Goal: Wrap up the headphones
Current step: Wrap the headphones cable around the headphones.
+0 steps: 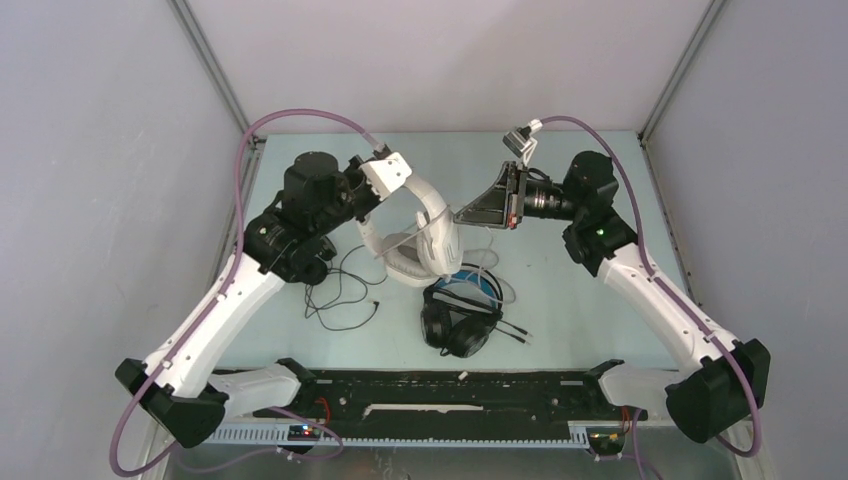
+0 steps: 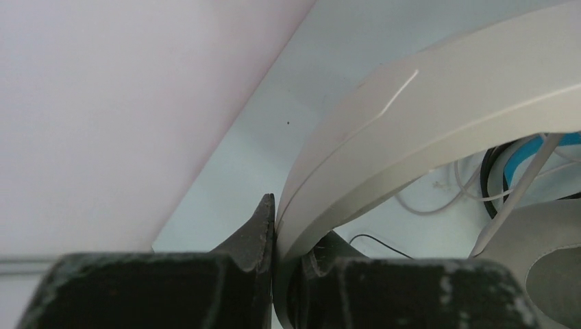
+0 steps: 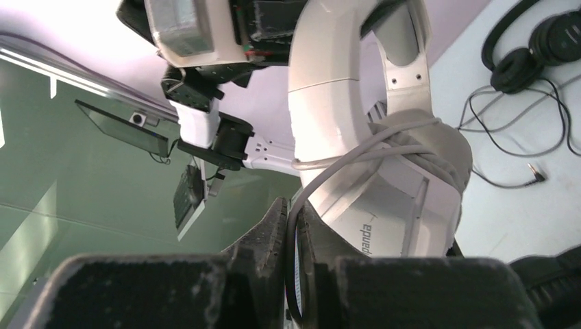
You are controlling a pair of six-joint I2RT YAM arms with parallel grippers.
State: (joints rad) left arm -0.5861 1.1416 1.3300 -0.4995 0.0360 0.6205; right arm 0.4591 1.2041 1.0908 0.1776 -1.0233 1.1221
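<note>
The white-grey headphones [image 1: 432,232] hang above the table between both arms. My left gripper [image 1: 404,183] is shut on their headband [image 2: 411,130], the band pinched between the fingertips [image 2: 266,219]. My right gripper [image 1: 462,214] is shut on their grey cord [image 3: 356,159], which runs from my fingers up and around the ear cup [image 3: 411,199] in several turns. The bulky black headphones [image 1: 459,318] with the blue-lined band lie on the table below. The small thin black headphones [image 3: 527,48] lie further left, their thin cord [image 1: 345,300] loose and their plug [image 3: 536,173] free.
Loose pale cord [image 1: 497,280] lies on the table by the black pair. The enclosure walls [image 1: 120,200] close in the left, right and back sides. A black rail [image 1: 450,390] runs along the near edge between the arm bases.
</note>
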